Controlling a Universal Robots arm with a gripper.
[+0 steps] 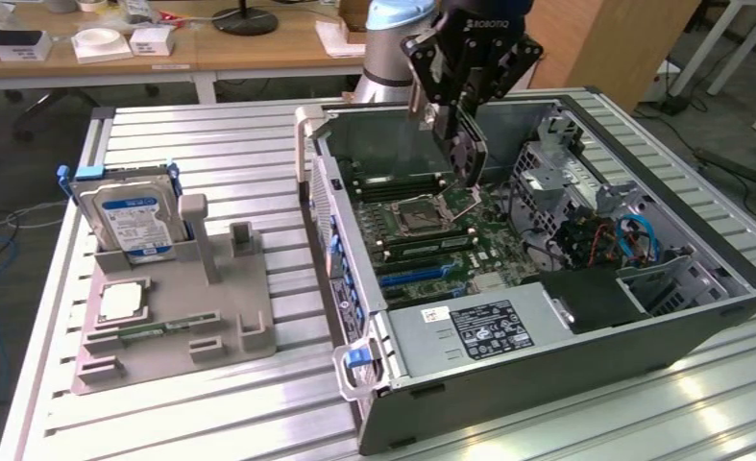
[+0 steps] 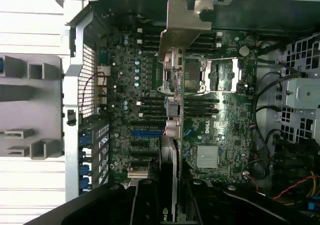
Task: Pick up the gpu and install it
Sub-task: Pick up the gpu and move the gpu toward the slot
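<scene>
The exterior view stands high and off to one side of the ribbed metal surface, looking down at a slant across it toward the arm and the desks behind. It takes in the whole open computer case from a moderate distance. The wrist view hangs close above the case, facing straight down along the edge of the card between the fingers. Both views share the motherboard, its processor socket, and part of the grey holder beside the case.
</scene>
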